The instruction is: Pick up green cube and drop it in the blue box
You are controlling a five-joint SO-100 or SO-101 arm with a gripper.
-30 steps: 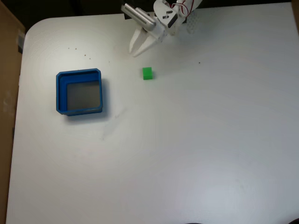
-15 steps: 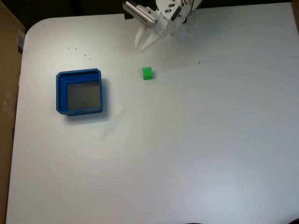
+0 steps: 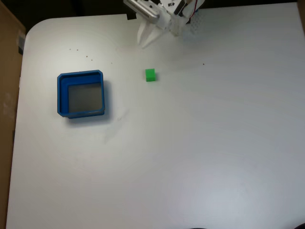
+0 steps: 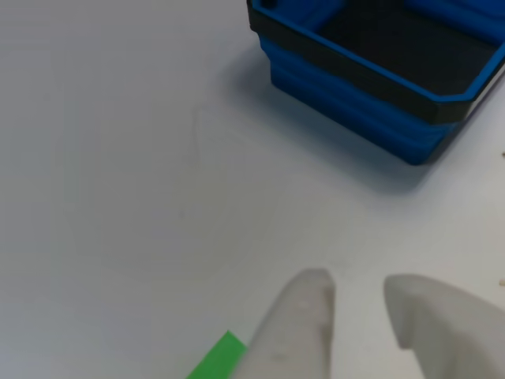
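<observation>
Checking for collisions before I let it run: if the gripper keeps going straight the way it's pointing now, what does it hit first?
Probably bare table. The gripper aims at white tabletop short of the blue box, with the green cube off to one side. Depth is unclear.

A white desk [image 3: 200,152] with a rounded corner carries a few dark specks. A brown panel [image 3: 7,71] stands along its left edge. Darkness lies beyond the far edge.

You've got a plain white table [image 3: 190,143], a bright green cube [image 3: 150,75] with unmarked faces, a blue box [image 3: 61,95] with a grey floor, dark inside from the other view, a white gripper [image 3: 145,39], red wiring above it.
</observation>
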